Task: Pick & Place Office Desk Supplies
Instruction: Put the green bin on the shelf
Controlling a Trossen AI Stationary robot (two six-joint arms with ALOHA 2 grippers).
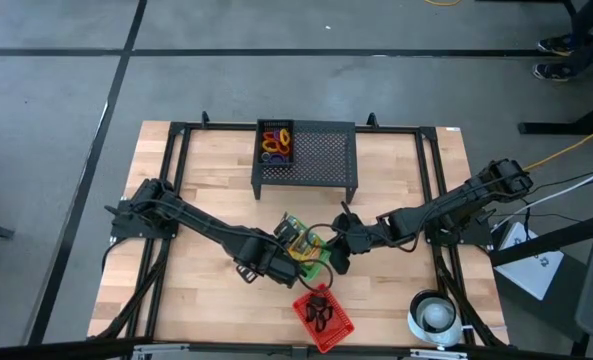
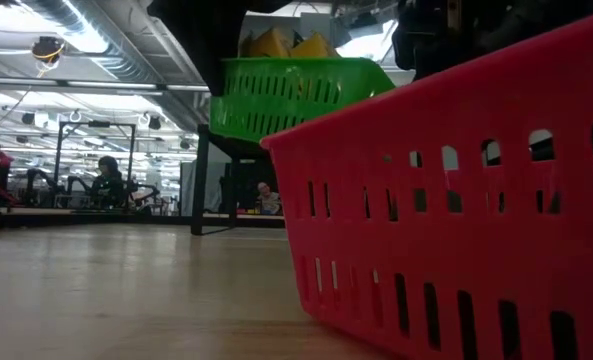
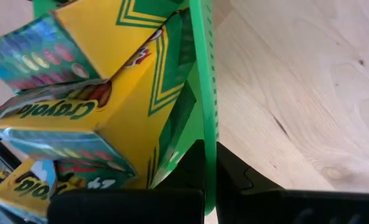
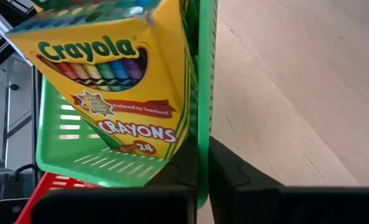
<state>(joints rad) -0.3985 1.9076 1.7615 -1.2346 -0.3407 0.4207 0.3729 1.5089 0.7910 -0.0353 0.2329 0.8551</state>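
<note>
A green basket [image 1: 310, 252] holding yellow-and-green crayon boxes [image 3: 109, 112] hangs above the table's middle, seen raised in the low view [image 2: 296, 95]. My left gripper [image 1: 288, 252] is shut on it from the left side. My right gripper [image 1: 334, 250] is shut on it from the right side. A red basket [image 1: 324, 316] with small black clips stands on the table near the front edge. Orange, purple and yellow rings [image 1: 275, 142] lie in the left compartment of the black mesh stand [image 1: 306, 155]. My left gripper [image 3: 209, 186] pinches the green basket's side wall at its rim [image 3: 204, 124], one finger [image 3: 128, 205] inside by the crayon boxes and one [image 3: 265, 199] outside. The fingers slant steeply down. The basket hangs clear of the table. My right gripper [image 4: 203, 180] has the green basket's wall at its rim [image 4: 204, 112] between its two fingers, one [image 4: 109, 205] on the inner side next to a crayon box [image 4: 116, 93] and one [image 4: 265, 193] outside. It comes slanting down from the table's right side.
A white round roll [image 1: 436, 315] sits at the near right corner. The red basket [image 2: 456, 200] stands just in front of and below the raised green one. The black frame rails [image 1: 176, 200] run along the left, right and far sides. Bare wood lies at the near left.
</note>
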